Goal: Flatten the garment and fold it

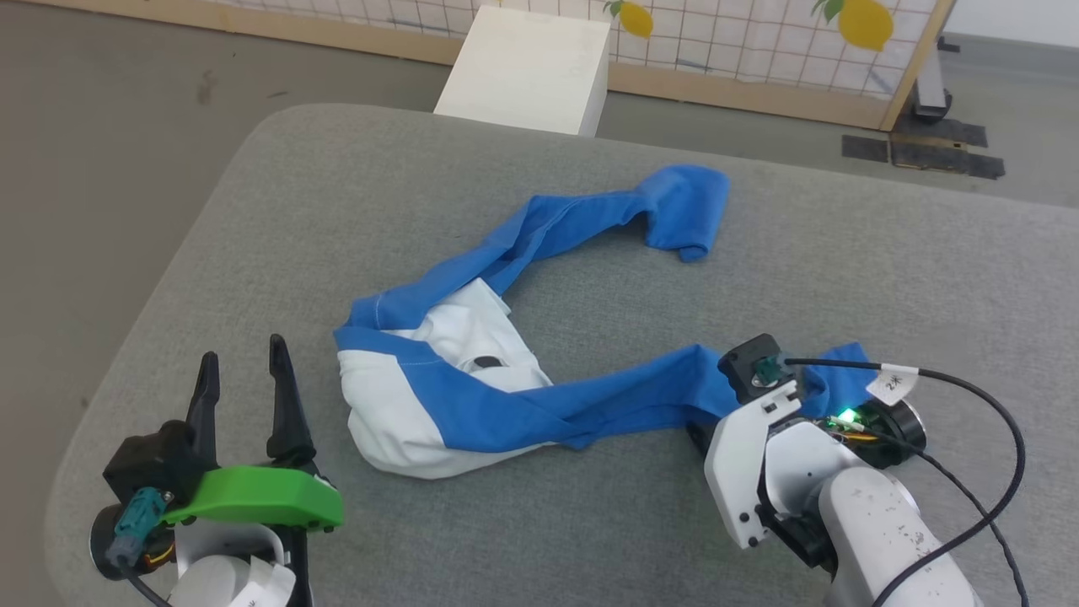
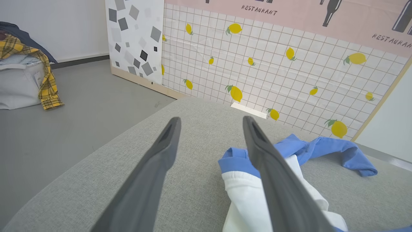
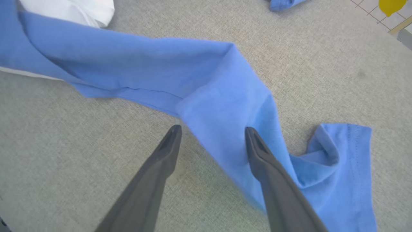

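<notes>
Head view: the shirt (image 1: 472, 396) lies bunched up in the middle of the grey pad (image 1: 253, 211), with bare room out to the edges. The left gripper (image 1: 243, 350) sits near its white part, jaws wide apart. The right gripper (image 3: 212, 128) has its jaws wide apart over a blue sleeve (image 3: 225, 96).

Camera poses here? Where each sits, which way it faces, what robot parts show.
Head view: on the head, facing forward and down at the garment on the grey pad; left tool lower left, right arm lower right.
Left wrist view: on the left wrist, looking along open fingers toward the lemon-print panel.
Right wrist view: on the right wrist, looking down past the open right tool at a blue sleeve.
Shared: all three see the garment.
</notes>
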Tool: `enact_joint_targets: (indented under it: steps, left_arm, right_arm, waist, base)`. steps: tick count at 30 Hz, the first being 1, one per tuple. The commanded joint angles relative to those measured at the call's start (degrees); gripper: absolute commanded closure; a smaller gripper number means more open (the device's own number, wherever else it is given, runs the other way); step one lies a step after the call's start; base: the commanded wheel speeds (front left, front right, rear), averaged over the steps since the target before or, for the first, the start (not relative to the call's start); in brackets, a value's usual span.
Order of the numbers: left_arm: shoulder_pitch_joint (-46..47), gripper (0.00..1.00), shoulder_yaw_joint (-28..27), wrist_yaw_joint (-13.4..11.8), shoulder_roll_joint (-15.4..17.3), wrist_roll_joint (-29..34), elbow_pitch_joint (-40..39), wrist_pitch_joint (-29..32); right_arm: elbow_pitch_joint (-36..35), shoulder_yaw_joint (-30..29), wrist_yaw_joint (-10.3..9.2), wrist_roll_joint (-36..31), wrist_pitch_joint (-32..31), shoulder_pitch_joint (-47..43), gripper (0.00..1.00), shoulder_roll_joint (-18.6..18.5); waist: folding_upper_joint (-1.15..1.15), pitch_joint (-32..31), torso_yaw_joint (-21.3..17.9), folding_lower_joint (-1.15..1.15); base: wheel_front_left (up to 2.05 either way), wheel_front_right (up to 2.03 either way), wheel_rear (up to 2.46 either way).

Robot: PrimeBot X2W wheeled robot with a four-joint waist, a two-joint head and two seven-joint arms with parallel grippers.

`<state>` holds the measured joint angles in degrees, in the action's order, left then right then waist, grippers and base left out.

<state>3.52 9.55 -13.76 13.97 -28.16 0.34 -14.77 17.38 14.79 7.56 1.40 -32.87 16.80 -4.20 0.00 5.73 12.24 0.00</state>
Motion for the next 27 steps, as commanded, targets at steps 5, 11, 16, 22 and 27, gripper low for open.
enact_joint_targets:
  steps: [5,11,16,22,27]
  left_arm:
    - [-0.9,0.00,-2.2,2.1,-2.2,2.3,0.8,-0.2]
    - [-0.8,0.00,-3.6,4.0,-4.0,3.9,1.8,-0.2]
    - [-0.7,0.00,-4.3,5.3,-5.0,4.6,2.6,-0.2]
    - [-0.8,0.00,-4.9,6.4,-5.6,5.2,3.4,-0.2]
    - [-0.8,0.00,-5.2,6.9,-5.9,5.2,4.3,-0.2]
  right_arm:
    - [2.6,0.5,-0.08,0.1,0.5,2.0,0.56,-0.4]
    - [1.6,-0.3,-0.08,3.9,2.7,1.5,1.00,-0.9]
    - [-5.6,-4.2,-0.08,8.6,1.8,-3.5,1.00,-6.3]
    - [-12.4,-22.8,-0.08,7.2,-2.0,-9.1,1.00,-16.1]
    - [-11.7,-37.2,-0.08,3.0,-2.7,-9.5,1.00,-17.7]
  waist:
    - [0.00,0.7,0.6,0.00]
    - [0.00,0.1,-0.1,0.00]
    - [0.00,-0.9,-0.5,0.00]
    - [0.00,-1.5,-1.2,0.00]
    - [0.00,-1.7,-2.0,0.00]
  base:
    - [0.00,0.00,0.00]
    - [0.00,0.00,0.00]
    - [0.00,0.00,0.00]
    - [0.00,0.00,0.00]
    - [0.00,0.00,0.00]
